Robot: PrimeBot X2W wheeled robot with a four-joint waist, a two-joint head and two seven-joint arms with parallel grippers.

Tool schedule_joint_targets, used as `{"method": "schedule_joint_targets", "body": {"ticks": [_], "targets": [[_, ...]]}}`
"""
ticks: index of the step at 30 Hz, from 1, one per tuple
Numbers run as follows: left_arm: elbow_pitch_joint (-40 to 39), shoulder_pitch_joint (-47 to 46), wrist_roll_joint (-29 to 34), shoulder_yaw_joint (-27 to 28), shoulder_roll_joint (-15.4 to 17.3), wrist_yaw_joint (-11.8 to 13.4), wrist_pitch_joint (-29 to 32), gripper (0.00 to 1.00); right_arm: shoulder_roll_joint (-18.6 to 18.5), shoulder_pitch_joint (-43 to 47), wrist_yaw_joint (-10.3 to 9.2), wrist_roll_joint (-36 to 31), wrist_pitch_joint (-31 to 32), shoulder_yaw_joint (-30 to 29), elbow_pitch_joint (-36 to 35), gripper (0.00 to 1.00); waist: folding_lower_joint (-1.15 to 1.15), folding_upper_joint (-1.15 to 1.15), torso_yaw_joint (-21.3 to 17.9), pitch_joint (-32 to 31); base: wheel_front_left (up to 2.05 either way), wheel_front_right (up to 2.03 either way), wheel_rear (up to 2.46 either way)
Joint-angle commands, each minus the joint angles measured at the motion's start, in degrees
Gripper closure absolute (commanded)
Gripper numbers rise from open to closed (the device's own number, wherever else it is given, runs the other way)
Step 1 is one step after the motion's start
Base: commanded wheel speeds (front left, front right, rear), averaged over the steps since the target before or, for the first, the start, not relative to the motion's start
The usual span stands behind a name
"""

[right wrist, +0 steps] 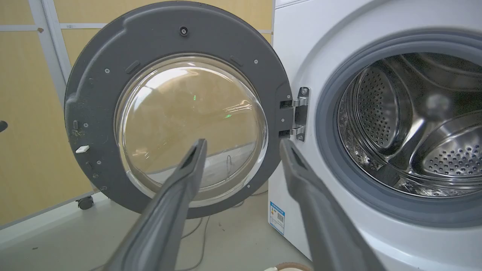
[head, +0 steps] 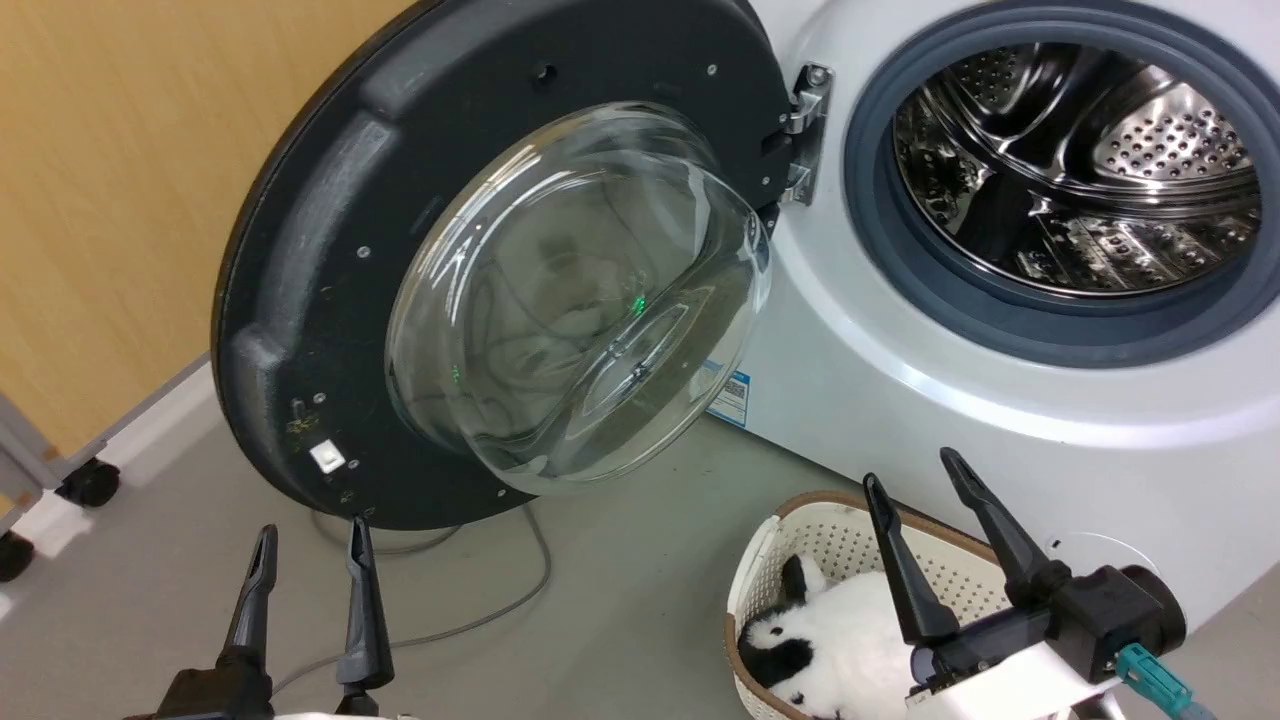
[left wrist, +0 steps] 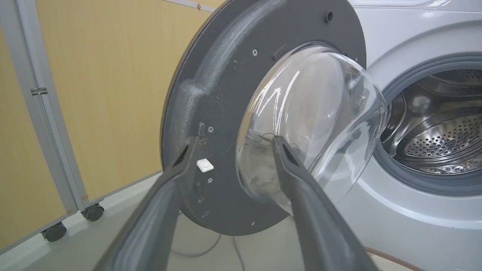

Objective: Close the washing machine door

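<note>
Head view: washing machine door hangs open above left gripper.

The place looks like a mock laundry corner in a lab: a washing machine stands right of wheeled partition panels on a grey floor.

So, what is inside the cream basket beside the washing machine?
A white and black fluffy thing, perhaps a soft toy, lies in the basket. The right gripper covers part of it; the basket's floor is hidden.

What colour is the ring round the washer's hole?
Grey: the round rubber ring, best in right wrist view.
</note>
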Motion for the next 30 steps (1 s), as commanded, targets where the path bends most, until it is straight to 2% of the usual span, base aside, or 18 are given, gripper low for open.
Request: {"method": "schedule_joint_targets", "body": {"ticks": [1,13,14,15,20,23,30], "targets": [[-0.5,1.0,-0.5,0.2,0.1,0.1,-0.7,0.00,0.2,-0.5,0.04,0.6,-0.7,0.2,0.0,0.00,0.00,0.00,0.6,0.0,0.00,0.00,0.00],[-0.3,0.7,-1.7,0.3,0.1,0.0,-1.2,0.00,0.2,0.2,0.05,1.0,-1.2,-0.9,-0.7,0.00,0.00,0.00,1.6,0.6,0.00,0.00,0.00],[-0.2,0.6,-1.7,0.3,0.1,0.0,-1.2,0.10,0.2,0.3,0.05,1.0,-1.2,-1.0,-0.8,0.00,0.00,0.00,1.6,0.7,0.00,0.00,0.00],[-0.3,0.4,-1.8,0.2,0.1,-0.2,-1.2,1.00,0.2,0.4,0.05,0.9,-1.2,-1.1,-1.0,0.00,0.00,0.00,1.6,0.8,0.00,0.00,0.00],[-1.0,-0.9,-2.9,1.8,0.1,-1.2,-1.2,1.00,0.2,0.6,0.05,0.7,-1.2,-1.7,-1.4,0.00,0.00,0.00,1.6,1.3,0.00,0.00,0.00],[-1.1,-2.9,-3.5,4.8,0.7,-2.8,-1.2,1.00,0.2,1.1,0.05,0.5,-1.2,-2.5,-2.1,0.00,0.00,0.00,1.4,1.8,0.00,0.00,0.00],[1.0,-11.4,-7.8,15.5,7.0,-6.6,-1.2,1.00,0.2,0.6,0.05,-0.9,-1.2,-2.8,-3.6,0.00,0.00,0.00,-2.0,5.6,0.00,0.00,0.00]]}}
